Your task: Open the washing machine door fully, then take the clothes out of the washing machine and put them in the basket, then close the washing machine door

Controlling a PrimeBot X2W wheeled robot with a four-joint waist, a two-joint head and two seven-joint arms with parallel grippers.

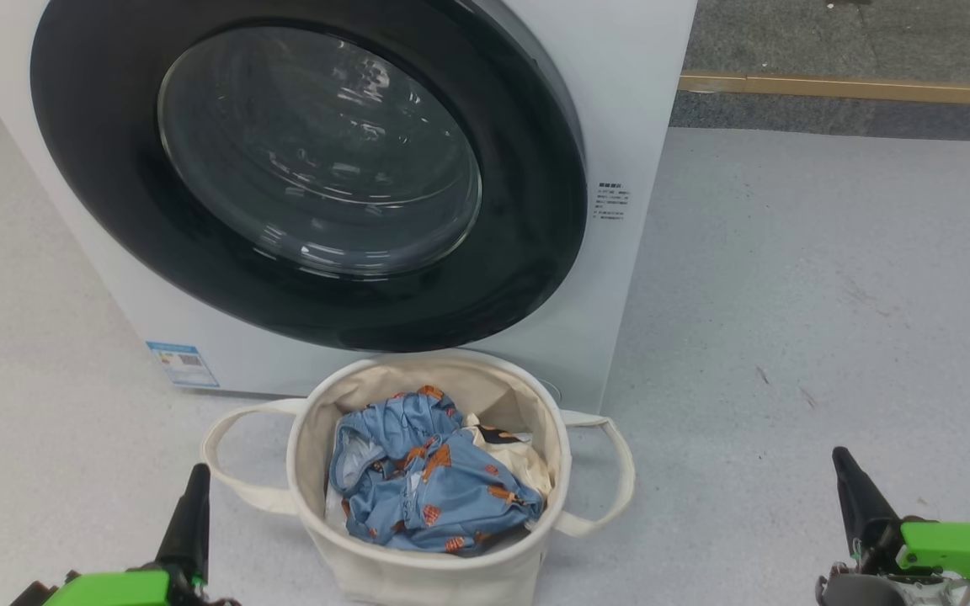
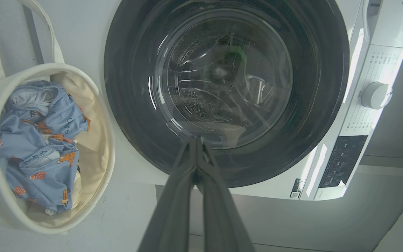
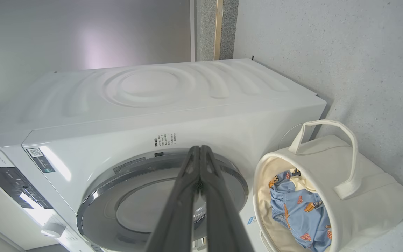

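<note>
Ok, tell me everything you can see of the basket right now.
The basket is a round cream tub, canvas by its look, soft-walled, with two loop handles on opposite sides. It stands upright and open on the grey floor, right in front of the washer, below its door; whether they touch, I cannot tell. Blue clothes with orange-brown print, plus a cream piece, lie bunched inside, below the rim.
</note>
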